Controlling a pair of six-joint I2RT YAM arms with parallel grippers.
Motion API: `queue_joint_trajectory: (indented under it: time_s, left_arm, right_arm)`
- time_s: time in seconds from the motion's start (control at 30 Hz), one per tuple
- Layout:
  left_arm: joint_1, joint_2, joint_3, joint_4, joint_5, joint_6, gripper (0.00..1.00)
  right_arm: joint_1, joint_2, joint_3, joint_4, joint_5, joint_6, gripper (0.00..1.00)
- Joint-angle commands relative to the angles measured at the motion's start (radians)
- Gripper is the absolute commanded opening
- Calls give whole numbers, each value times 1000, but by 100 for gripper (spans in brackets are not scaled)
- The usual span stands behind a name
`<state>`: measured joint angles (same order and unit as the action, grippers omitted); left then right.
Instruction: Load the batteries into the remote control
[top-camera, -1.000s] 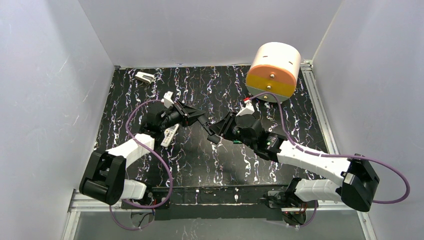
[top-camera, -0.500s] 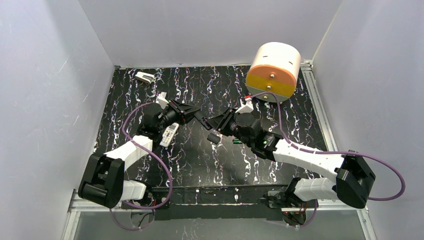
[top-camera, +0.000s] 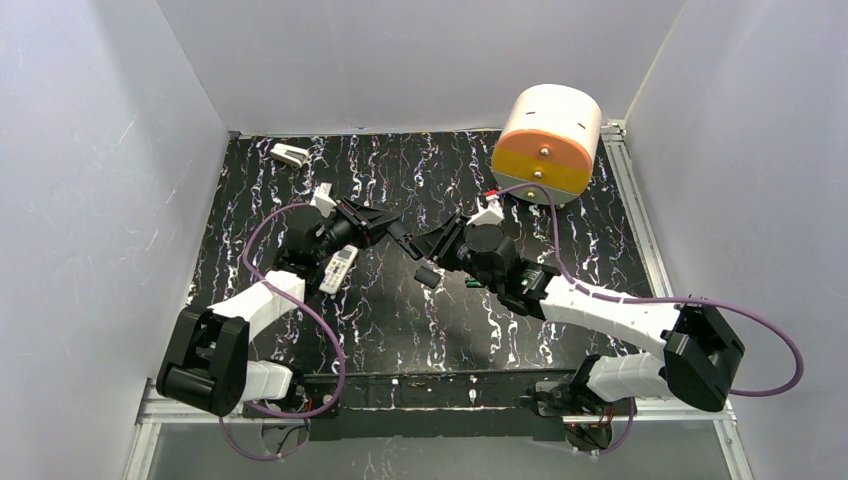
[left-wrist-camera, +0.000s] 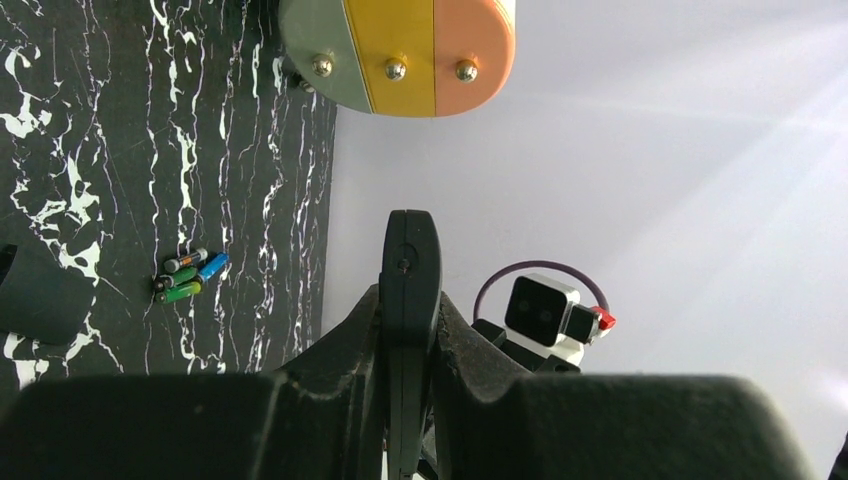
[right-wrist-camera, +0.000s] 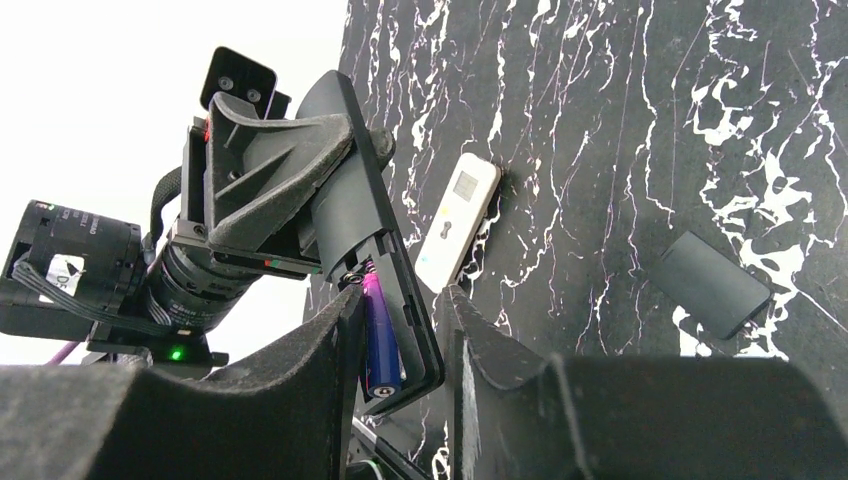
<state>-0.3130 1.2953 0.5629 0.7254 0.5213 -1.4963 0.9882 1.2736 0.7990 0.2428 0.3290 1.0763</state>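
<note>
1. Clamped shut in the left gripper (top-camera: 368, 224): long flat black plastic remote (right-wrist-camera: 348, 195), battery bay open toward the right arm.
2. Right gripper (right-wrist-camera: 403, 300): jaws part open, straddling the bay end of the black remote, gripping nothing.
3. Lodged in that bay, directly between the right fingers: small blue cylindrical battery (right-wrist-camera: 380, 345).
4. Probably light, rigid, smooth, prone to rolling; best pinched across the barrel mid-length.
5. Loose green and blue batteries (left-wrist-camera: 188, 277): on the table behind the right gripper.

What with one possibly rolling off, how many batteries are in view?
5. Four loose batteries lie clustered on the table; one blue battery sits in the compartment of the black device held by the left gripper. More may be hidden.
</note>
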Motion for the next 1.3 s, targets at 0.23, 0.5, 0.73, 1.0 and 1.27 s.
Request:
queue_joint_trajectory:
  time_s: [0.23, 0.5, 0.73, 1.0, 1.27]
  left_arm:
    - [-26, -93, 15, 115, 93, -160, 0]
    - [-29, -99, 13, 134, 108, -170, 0]
    - [-23, -118, 6, 130, 98, -84, 0]
    - [-9, -82, 24, 60, 135, 94, 0]
    - [-2, -36, 82, 54, 274, 271, 0]
  right_arm:
    - [1, 81, 10, 79, 83, -37, 37]
    - [0, 113, 24, 141, 69, -32, 33]
    - [-1, 78, 11, 123, 64, -35, 33]
    - [-12, -77, -17, 65, 32, -118, 72]
    - [-40, -182, -10, 14, -195, -395, 82]
